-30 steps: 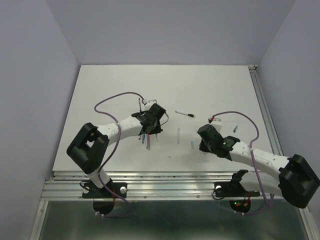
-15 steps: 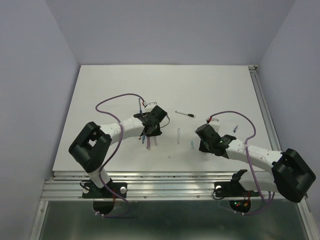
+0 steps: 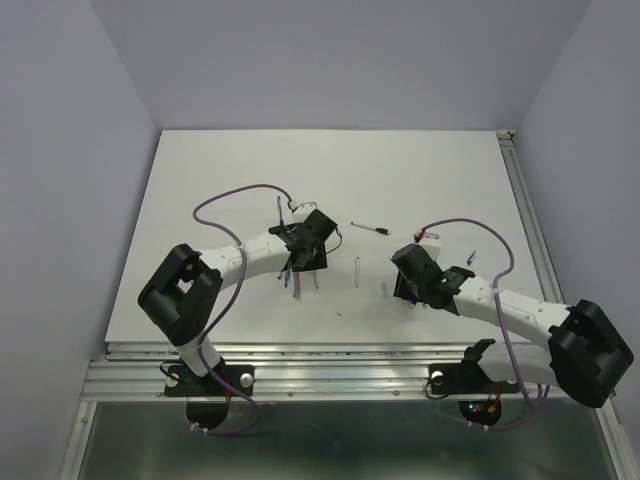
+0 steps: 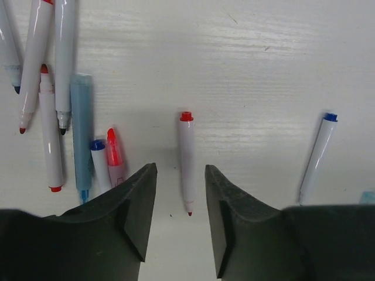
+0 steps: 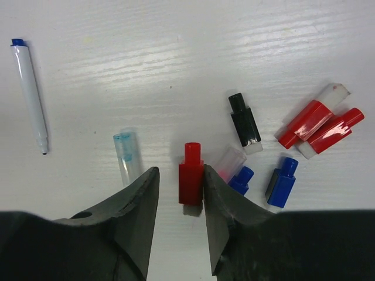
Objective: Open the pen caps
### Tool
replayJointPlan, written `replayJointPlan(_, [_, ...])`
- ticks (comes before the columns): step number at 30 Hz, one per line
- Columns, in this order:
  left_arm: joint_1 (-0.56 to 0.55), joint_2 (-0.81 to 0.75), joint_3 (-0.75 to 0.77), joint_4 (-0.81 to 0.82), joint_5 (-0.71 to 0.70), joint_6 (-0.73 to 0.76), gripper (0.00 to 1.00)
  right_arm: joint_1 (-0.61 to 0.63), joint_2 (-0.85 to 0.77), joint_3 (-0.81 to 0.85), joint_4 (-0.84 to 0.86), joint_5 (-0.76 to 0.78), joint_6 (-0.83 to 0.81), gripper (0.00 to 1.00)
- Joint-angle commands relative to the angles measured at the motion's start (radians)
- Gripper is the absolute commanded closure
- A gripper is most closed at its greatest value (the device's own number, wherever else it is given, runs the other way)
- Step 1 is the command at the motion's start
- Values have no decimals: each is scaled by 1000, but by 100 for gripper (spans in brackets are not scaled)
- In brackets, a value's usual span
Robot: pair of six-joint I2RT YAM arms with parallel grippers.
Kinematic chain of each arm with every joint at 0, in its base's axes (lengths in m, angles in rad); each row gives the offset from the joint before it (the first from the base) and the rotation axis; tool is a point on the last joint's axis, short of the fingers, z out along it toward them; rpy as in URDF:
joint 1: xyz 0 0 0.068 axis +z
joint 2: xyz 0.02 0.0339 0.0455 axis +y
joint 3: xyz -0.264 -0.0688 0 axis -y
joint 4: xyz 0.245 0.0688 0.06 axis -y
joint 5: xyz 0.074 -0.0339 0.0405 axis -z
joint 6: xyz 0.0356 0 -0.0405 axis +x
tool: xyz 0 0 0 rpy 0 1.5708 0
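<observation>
In the right wrist view my right gripper [image 5: 176,202] is open low over the table. A red pen cap [image 5: 191,175] lies between its jaws, against the right finger and apart from the left one. Around it lie a black cap [image 5: 244,123], two red caps [image 5: 319,126], two blue caps [image 5: 281,182] and two clear caps [image 5: 128,155]. In the left wrist view my left gripper [image 4: 179,225] is open and empty, with an uncapped red-tipped pen [image 4: 186,161] lying just ahead between its fingers. From above, the left gripper [image 3: 303,262] and the right gripper [image 3: 408,290] both hang over the table's middle.
Several uncapped pens [image 4: 50,99] and a pale blue barrel [image 4: 81,137] lie left of the left gripper, and a blue-ended pen [image 4: 317,155] to its right. A blue-tipped pen [image 5: 29,93] lies left of the caps. A dark-tipped pen [image 3: 370,228] lies farther back between the arms.
My left gripper has shifted a little nearer over the pens. My right gripper has moved slightly left and farther from the base. Both have opened.
</observation>
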Motion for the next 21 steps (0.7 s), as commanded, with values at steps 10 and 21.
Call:
replayJointPlan(10, [-7,-86,65,-20,-6,13,9,-5,-71,112,-89,45,35,40])
replayJointPlan(21, [-7,-213,31,-17,-21,14,1,-4,-73,172,-22,87,-103,1])
